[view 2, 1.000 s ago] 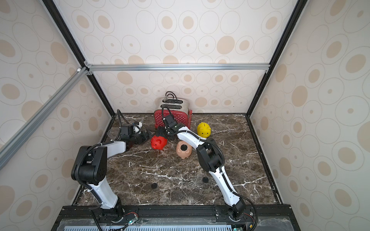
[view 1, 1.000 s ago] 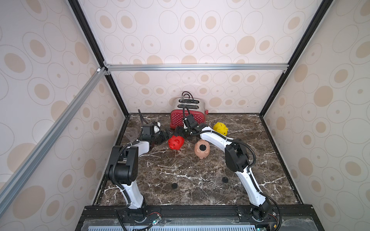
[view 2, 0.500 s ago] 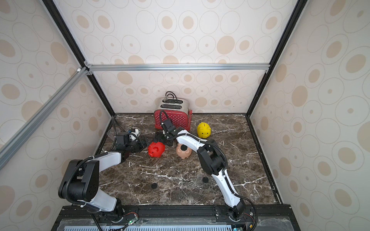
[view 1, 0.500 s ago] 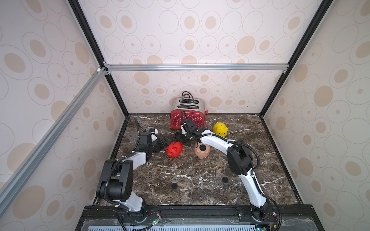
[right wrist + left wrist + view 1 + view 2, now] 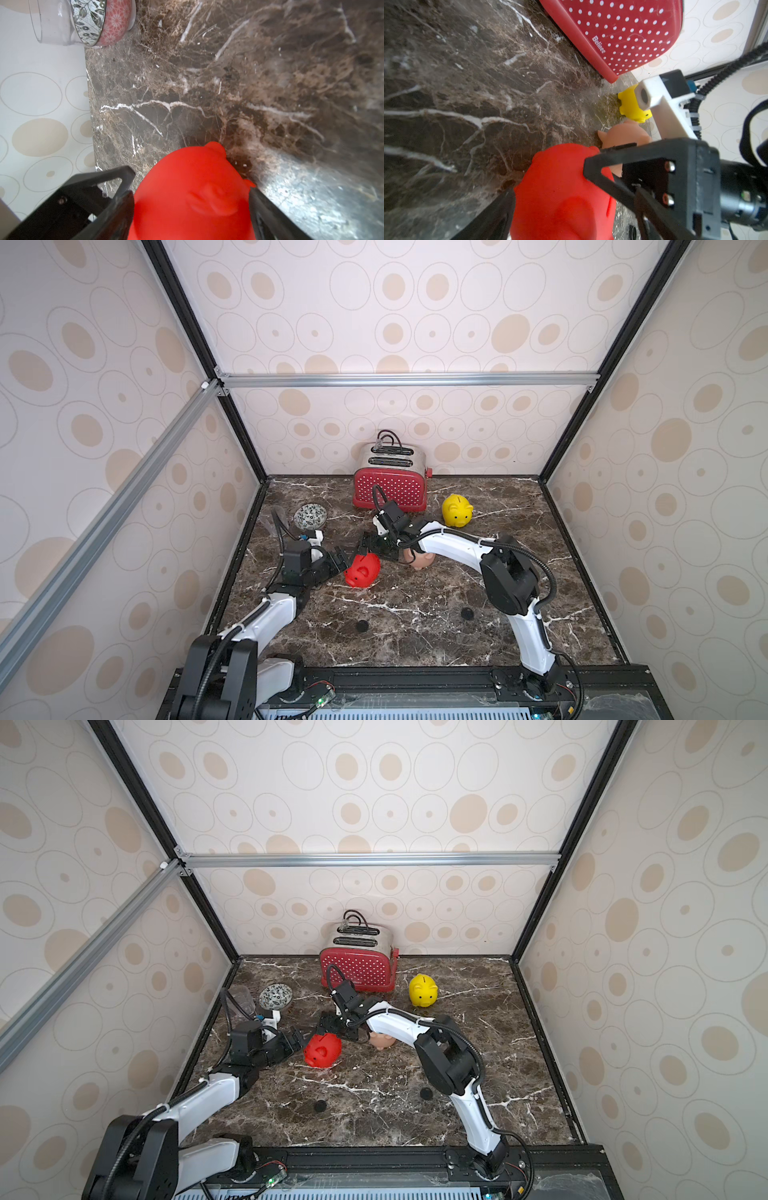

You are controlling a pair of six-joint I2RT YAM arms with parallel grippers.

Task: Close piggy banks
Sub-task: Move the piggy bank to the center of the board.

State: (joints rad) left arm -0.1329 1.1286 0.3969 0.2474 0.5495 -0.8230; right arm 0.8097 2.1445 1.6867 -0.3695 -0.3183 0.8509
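The right gripper pinches the red piggy bank between wide-set jaws, reaching in from the pig's 12 o'clock. The left gripper has its jaws spread and flanks the pig at 9 o'clock. The peach piggy bank lies at the red pig's 3 o'clock, the yellow piggy bank at 2 o'clock.
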